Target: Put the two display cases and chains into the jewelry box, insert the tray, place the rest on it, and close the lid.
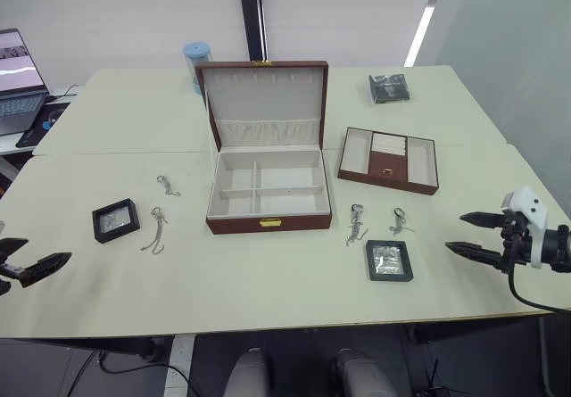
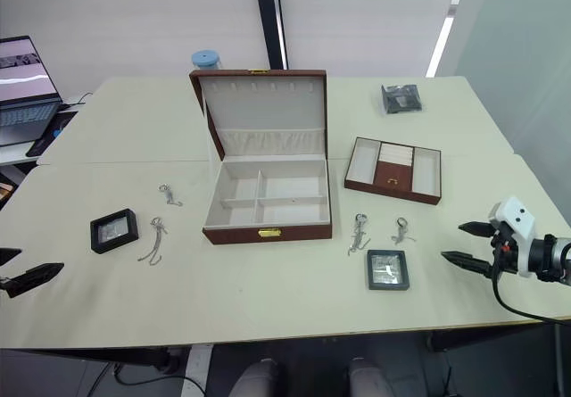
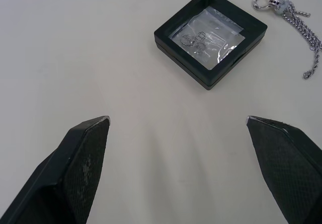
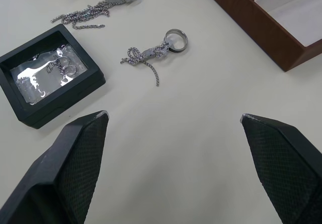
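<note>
The jewelry box [image 1: 268, 196] is standing open at table centre, its lid [image 1: 264, 103] leaning upright behind the empty cream compartments. The tray [image 1: 389, 160] is lying just to the box's right. One display case [image 1: 116, 219] is resting left of the box, the other display case [image 1: 389, 260] right of it, near the front edge. Chained ring pieces [image 1: 356, 226] are lying beside each case.

The cases appear rigid, light and smooth-sided; gripping across two opposite frame edges, clear of the window, is advisable. The chains are probably limp and likely to slip; taking them at the ring looks safest.

The left gripper [image 1: 27, 266] is hovering low, fingers spread, pointing toward the left case. The right gripper [image 1: 475, 235] is hovering, fingers likewise spread and empty, aimed toward the right case.
</note>
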`<control>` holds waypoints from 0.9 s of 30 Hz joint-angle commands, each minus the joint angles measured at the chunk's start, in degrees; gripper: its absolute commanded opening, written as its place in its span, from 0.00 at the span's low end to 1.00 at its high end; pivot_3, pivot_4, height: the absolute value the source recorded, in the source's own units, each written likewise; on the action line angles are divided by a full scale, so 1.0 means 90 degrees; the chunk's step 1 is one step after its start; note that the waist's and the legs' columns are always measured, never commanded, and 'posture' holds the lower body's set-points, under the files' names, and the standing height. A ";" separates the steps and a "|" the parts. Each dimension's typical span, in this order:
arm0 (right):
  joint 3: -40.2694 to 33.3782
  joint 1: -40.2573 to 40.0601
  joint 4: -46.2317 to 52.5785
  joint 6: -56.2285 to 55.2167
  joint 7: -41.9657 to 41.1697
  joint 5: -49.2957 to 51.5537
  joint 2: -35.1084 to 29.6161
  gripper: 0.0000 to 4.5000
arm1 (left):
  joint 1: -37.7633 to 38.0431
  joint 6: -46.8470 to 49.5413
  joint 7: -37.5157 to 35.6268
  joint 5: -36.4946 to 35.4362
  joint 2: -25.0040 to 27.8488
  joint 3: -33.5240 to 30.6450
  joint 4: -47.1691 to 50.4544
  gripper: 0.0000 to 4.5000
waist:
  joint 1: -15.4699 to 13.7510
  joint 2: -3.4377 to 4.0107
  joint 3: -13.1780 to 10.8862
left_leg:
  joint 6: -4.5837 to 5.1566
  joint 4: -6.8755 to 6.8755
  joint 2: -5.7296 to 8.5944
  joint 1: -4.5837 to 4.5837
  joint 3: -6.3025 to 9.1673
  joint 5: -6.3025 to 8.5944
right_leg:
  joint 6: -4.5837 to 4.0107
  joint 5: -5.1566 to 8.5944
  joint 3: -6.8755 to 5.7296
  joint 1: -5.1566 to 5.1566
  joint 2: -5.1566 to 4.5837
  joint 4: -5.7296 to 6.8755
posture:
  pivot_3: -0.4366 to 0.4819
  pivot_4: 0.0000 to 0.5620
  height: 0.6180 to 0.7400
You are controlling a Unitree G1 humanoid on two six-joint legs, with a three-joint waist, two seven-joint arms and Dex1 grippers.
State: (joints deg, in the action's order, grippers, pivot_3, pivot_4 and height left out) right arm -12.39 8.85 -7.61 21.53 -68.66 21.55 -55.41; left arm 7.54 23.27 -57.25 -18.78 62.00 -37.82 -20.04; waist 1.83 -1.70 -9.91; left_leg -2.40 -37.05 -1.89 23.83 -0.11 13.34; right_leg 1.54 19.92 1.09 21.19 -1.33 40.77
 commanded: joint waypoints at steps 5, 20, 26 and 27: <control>-0.0003 0.0616 0.0609 0.0263 -0.0149 0.0667 0.0327 0.99 | -0.0203 -0.0579 -0.0299 -0.0019 -0.0011 0.0285 0.0119 1.00 | 0.0006 0.0000 0.0000 | 0.0000 0.0000 -0.0001 -0.0001 0.0000 0.0000 | 0.0000 0.0000 0.0000 0.0000 0.0001 0.0003 | 0.48 0.27 1.00; 0.2044 0.0797 0.3137 -0.0221 0.0531 0.0607 0.2411 0.99 | -0.2969 -0.2206 -0.1443 0.1314 0.0324 0.3022 -0.1867 1.00 | -0.0042 -0.0016 0.0005 | 0.0001 -0.0008 0.0012 0.0011 0.0000 -0.0001 | 0.0000 0.0000 -0.0014 0.0007 0.0007 0.0005 | 0.48 0.27 1.00; 0.2216 0.0498 0.2935 -0.0914 0.0668 0.0322 0.2696 0.99 | -0.3725 -0.2670 -0.1735 0.1753 0.0263 0.3639 -0.2581 1.00 | -0.0010 -0.0018 0.0005 | 0.0002 -0.0008 0.0002 0.0006 0.0001 -0.0001 | 0.0000 0.0000 -0.0019 0.0010 0.0016 0.0012 | 0.48 0.27 1.00; 0.2232 0.0483 0.2915 -0.0959 0.0677 0.0301 0.2712 0.99 | -0.3787 -0.2714 -0.1765 0.1787 0.0259 0.3692 -0.2672 1.00 | 0.0007 -0.0018 0.0005 | 0.0002 -0.0008 -0.0001 0.0006 0.0001 -0.0001 | 0.0000 0.0000 -0.0019 0.0011 0.0018 0.0013 | 0.48 0.27 1.00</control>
State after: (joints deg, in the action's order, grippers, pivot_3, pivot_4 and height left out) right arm 8.11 13.12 18.01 14.78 -63.03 24.45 -31.02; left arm -25.66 0.29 -72.38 -3.56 63.08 -4.59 -42.94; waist 1.89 -1.86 -9.86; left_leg -2.38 -37.12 -1.91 23.89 -0.12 13.33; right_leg 1.55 19.92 0.93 21.30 -1.16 40.90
